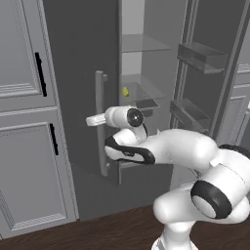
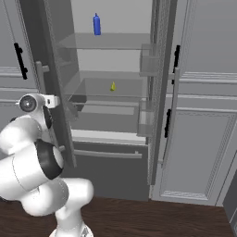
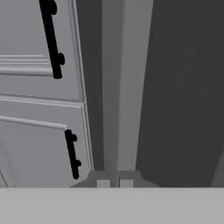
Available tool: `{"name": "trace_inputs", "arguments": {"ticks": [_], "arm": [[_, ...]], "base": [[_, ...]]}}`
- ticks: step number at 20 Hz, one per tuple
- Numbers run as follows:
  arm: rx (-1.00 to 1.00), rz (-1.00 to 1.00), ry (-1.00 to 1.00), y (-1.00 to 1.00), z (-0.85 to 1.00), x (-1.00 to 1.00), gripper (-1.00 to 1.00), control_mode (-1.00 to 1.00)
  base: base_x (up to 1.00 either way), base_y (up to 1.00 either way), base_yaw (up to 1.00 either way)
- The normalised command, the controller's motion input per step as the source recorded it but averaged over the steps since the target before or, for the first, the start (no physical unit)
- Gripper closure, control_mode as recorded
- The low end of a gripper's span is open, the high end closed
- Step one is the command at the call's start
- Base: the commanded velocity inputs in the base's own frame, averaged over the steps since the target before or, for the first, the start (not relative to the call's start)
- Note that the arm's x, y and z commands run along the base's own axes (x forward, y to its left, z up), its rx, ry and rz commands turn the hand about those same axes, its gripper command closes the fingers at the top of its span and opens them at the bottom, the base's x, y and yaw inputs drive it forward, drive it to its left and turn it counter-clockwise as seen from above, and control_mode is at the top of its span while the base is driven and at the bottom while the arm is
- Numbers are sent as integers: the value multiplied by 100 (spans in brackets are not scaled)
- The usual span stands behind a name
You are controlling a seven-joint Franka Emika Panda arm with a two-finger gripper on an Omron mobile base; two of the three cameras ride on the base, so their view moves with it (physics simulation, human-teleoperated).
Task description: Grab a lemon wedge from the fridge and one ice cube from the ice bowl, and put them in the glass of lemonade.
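Opening the fridge (image 2: 115, 65), the gripper (image 3: 114, 183) pinches its door handle (image 3: 118, 87); next, reach the lemon wedge (image 2: 113, 86).

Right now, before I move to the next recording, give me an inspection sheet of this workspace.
Surface: dark wood floor; clear shelves inside the fridge.
Job's things: fridge doors stand open; lemon wedge sits on a middle shelf, untouched.
Clutter: blue bottle upright on the upper shelf.
Grippers: gripper shut, at the pale bar handle of the left door; whether it clamps the bar, cannot tell.
Cables: nothing seen.
Surroundings: panelled grey cabinets with black handles on both sides.
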Motion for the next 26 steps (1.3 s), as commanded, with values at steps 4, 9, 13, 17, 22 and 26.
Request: {"name": "trace_inputs", "arguments": {"ticks": [4,9,13,17,22,26], "arm": [[-1,20,1,11,59,-98,100,-100],[-9,9,11,-5,98,-74,100,-100],[-14,0,12,-23,100,-63,100,-100],[-11,-6,17,-44,81,-53,100,-100],[-4,-23,31,-91,29,-9,100,-100],[15,-27,28,-98,0,6,100,-100]], "base": [[0,0,0],[0,0,0],[0,0,0],[0,0,0],[0,0,0],[0,0,0]]}}
